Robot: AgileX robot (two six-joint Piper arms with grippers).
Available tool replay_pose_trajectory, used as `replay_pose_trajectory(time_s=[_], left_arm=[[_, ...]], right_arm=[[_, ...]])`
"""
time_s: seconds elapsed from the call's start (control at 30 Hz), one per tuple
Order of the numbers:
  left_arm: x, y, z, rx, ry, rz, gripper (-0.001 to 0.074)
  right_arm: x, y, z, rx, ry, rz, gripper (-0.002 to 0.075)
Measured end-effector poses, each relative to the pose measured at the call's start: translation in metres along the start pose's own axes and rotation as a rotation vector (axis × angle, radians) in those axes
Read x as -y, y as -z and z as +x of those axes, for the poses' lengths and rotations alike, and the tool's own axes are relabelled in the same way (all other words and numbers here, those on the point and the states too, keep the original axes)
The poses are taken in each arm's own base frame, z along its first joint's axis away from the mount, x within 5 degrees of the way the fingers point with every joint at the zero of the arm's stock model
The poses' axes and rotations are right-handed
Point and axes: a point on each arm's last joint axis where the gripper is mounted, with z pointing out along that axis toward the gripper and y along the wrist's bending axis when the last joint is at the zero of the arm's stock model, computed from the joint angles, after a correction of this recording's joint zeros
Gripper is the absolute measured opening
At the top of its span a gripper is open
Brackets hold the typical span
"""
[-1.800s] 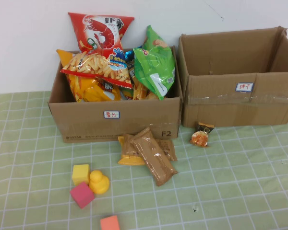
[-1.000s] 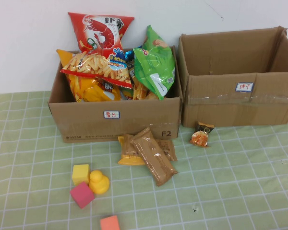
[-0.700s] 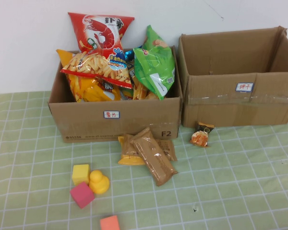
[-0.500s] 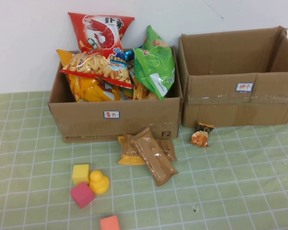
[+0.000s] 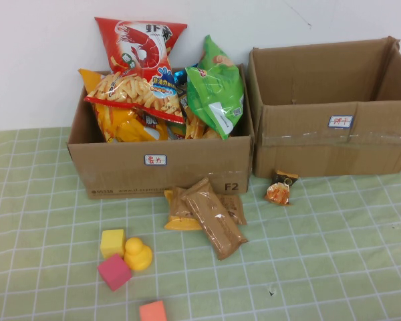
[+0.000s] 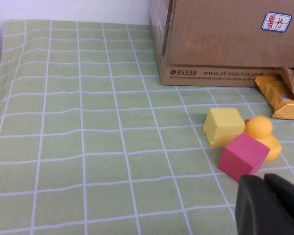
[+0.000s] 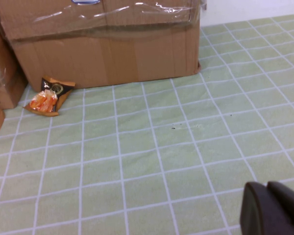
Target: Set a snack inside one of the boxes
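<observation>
1. Left gripper: seen only in its own wrist view, well above the green checked tablecloth, near the toy blocks. The dark fingers sit pressed together with just a thin seam between them, nothing held.
2. Toy cluster at about 7 o'clock on the table: yellow block, yellow rubber duck touching it, pink block just beside both, orange block at the near edge.
3. Left cardboard box, at 11 o'clock, overfilled: red shrimp-chip bag upright at the back, yellow fries-print bag across the top, green bag leaning at its right end.
4. Brown snack packets lie overlapped on the cloth at the left box's front wall, an orange packet under them.
5. Small orange-and-black snack lies on the cloth, touching or just beside the front of the right cardboard box, at 1 o'clock.
6. Right gripper: seen only in its own wrist view, well above bare cloth, well apart from the small snack. Fingers together, nothing held.
</observation>
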Motion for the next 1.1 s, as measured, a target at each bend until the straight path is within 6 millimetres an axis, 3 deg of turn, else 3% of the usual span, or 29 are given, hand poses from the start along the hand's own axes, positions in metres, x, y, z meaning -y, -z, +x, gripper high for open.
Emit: replay_pose_trajectory(time_s=[0.2, 0.3, 0.5, 0.63, 0.87, 1.1], left_arm=[[0.0, -0.001, -0.002, 0.039, 0.0, 0.002, -0.0002], [0.0, 0.0, -0.011, 0.149, -0.006, 0.011, -0.0001], [0.003, 0.01, -0.041, 0.495, -0.017, 0.035, -0.0001], [0.004, 0.015, -0.05, 0.613, -0.017, 0.044, -0.0001], [0.004, 0.019, -0.055, 0.684, 0.008, 0.053, -0.0001], [0.003, 0.02, -0.056, 0.702, 0.069, 0.062, -0.0001]], right_arm=[[-0.001, 0.0, -0.002, 0.031, 0.0, -0.006, -0.0002], [-0.002, -0.001, -0.007, 0.095, 0.0, -0.019, -0.0002], [-0.006, 0.005, -0.031, 0.367, 0.0, -0.071, -0.0002], [-0.009, 0.013, -0.046, 0.549, 0.0, -0.106, -0.0002], [-0.014, 0.036, -0.07, 0.916, 0.0, -0.176, -0.0002], [-0.012, 0.044, -0.075, 1.017, -0.045, -0.191, -0.0002]])
